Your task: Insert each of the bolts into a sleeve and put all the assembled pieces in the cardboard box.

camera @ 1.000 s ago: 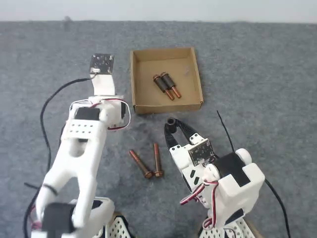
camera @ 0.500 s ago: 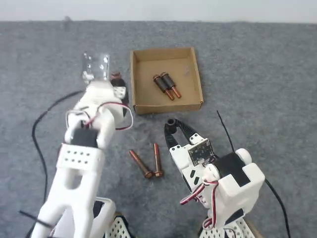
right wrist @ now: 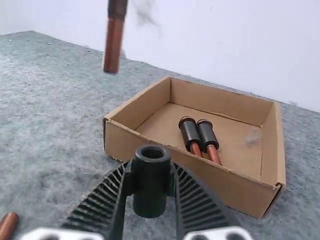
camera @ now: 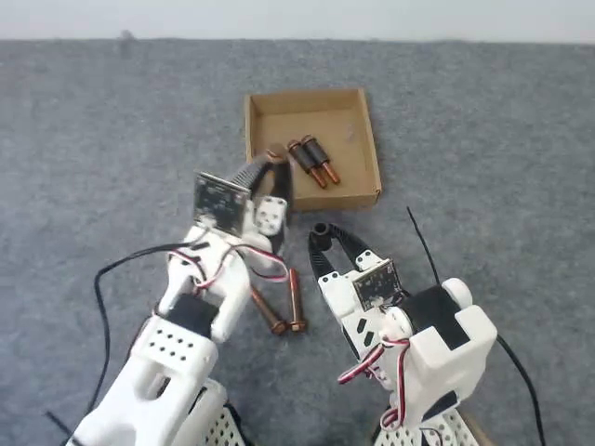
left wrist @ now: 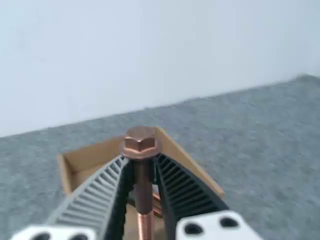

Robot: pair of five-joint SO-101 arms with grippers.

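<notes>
Two loose bolts (camera: 296, 299) lie on the bench (camera: 483, 139). Right gripper (camera: 323, 243) is clamped on an upright black sleeve (right wrist: 150, 180). Left gripper (camera: 270, 172) pinches a bolt (left wrist: 141, 144), head up, at the cardboard box (camera: 311, 95) edge. Inside the box, two sleeved bolts (camera: 313, 162) sit side by side.

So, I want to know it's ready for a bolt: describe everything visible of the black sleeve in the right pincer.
The sleeve is a short, matte black tube, thick-walled, its round bore open at the top and looking empty. It stands upright, clamped on both sides by the ribbed fingers of the right pincer, just outside the near wall of the cardboard box.
</notes>
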